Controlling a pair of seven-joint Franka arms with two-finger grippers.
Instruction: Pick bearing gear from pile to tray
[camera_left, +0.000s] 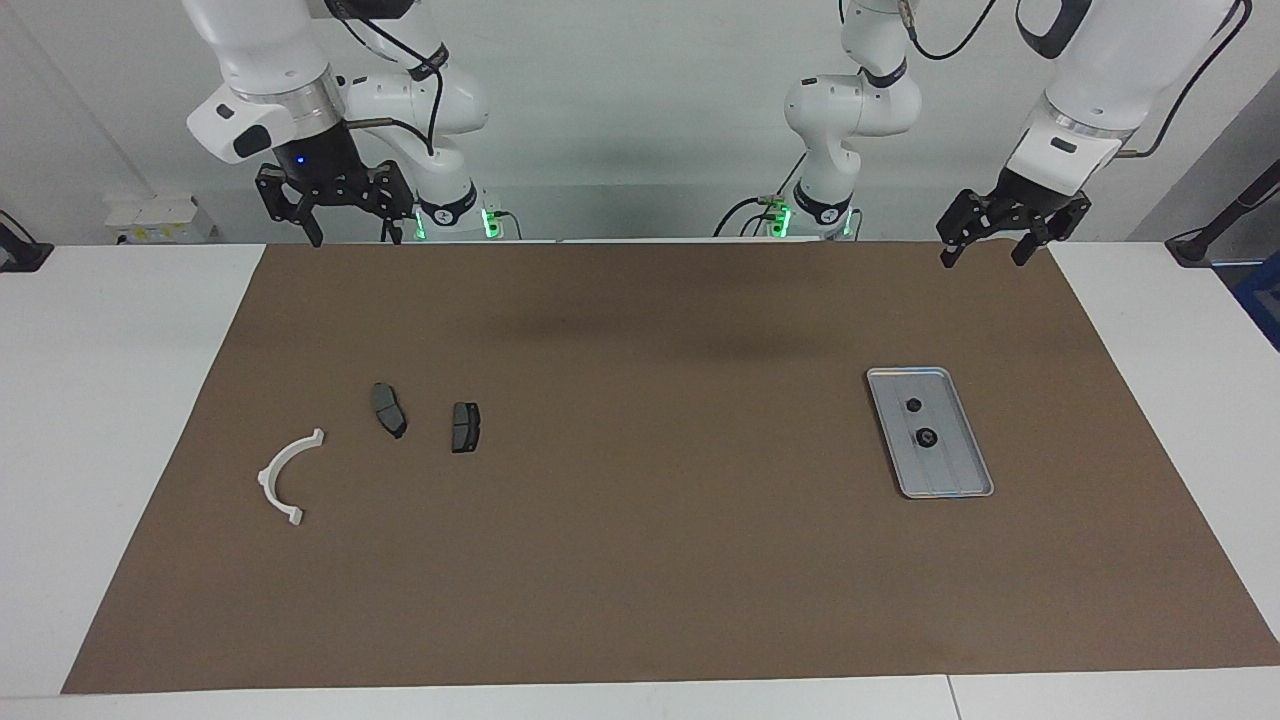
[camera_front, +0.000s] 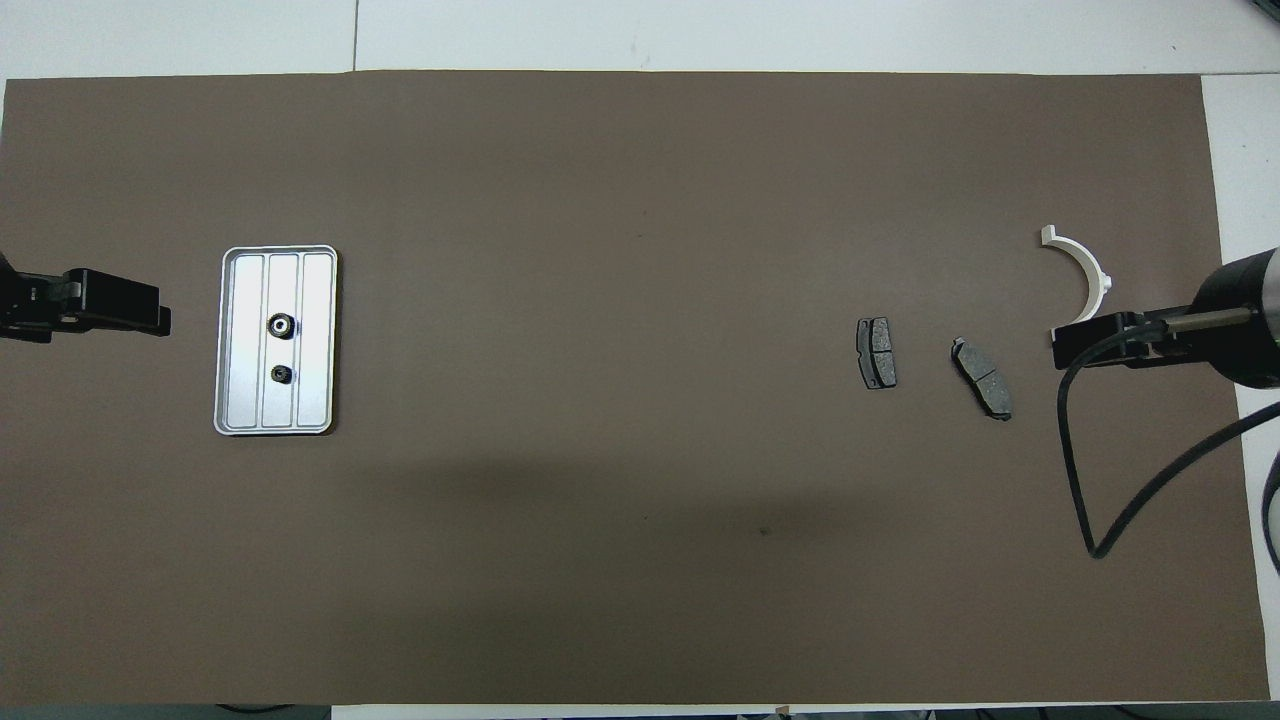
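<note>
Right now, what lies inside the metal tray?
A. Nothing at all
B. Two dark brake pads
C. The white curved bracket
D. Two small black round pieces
D: two small black round pieces sit in the tray, one nearer to the robots than the other, while the brake pads and the white bracket lie on the brown mat toward the right arm's end of the table.

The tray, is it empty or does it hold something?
Not empty: the tray holds two small black round pieces, lying apart on its ribbed floor.
</note>
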